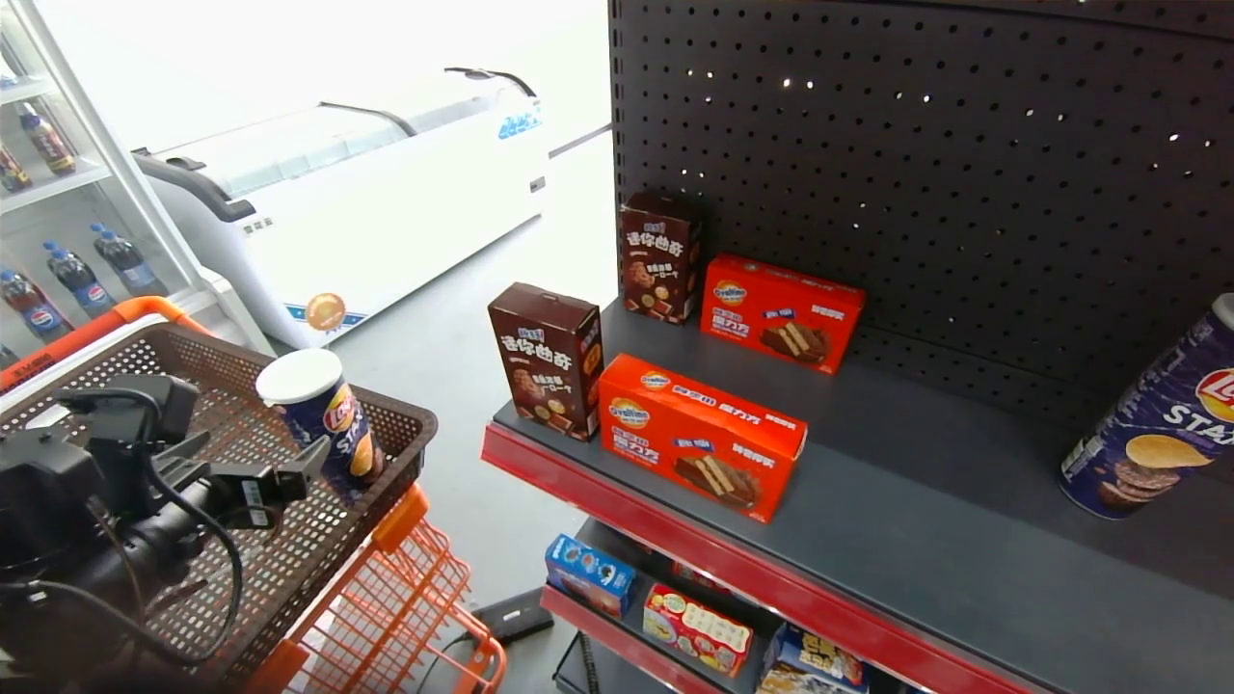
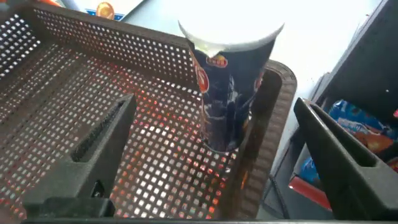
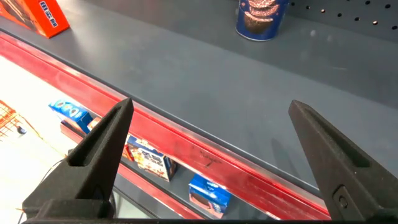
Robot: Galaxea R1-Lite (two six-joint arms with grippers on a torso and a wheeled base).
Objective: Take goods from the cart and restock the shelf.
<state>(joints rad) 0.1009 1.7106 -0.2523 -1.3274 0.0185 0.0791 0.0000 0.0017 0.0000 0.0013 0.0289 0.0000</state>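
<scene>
At the far left a glass-fronted cooler point(image 1: 58, 193) held dark drink bottles, and beside it stood a white chest freezer point(image 1: 386, 193); in front of these the orange cart point(image 1: 386, 617) carried a brown perforated basket point(image 1: 96, 357); the left claw point(image 2: 214, 106) hung over the basket with its fingers spread wide and nothing between the pads; a blue chip can point(image 1: 323, 419) with a white lid stood on end in the basket corner nearest the shelf, close to one fingertip, though whether they touched could not be told; to the right, the dark shelf point(image 1: 916, 482) with its red front lip bore a brown biscuit box point(image 1: 547, 359) upright at the front edge, touching an orange wafer box point(image 1: 699, 448) beside it; a second brown box point(image 1: 660, 255) and a second orange box point(image 1: 779, 311) stood behind them against the pegboard; a second chip can point(image 1: 1152, 424) stood well apart at the shelf's right end; the right claw point(image 3: 211, 107) hovered above the shelf's front lip, fingers wide and holding nothing; lower shelves held blue packets point(image 1: 590, 574).
</scene>
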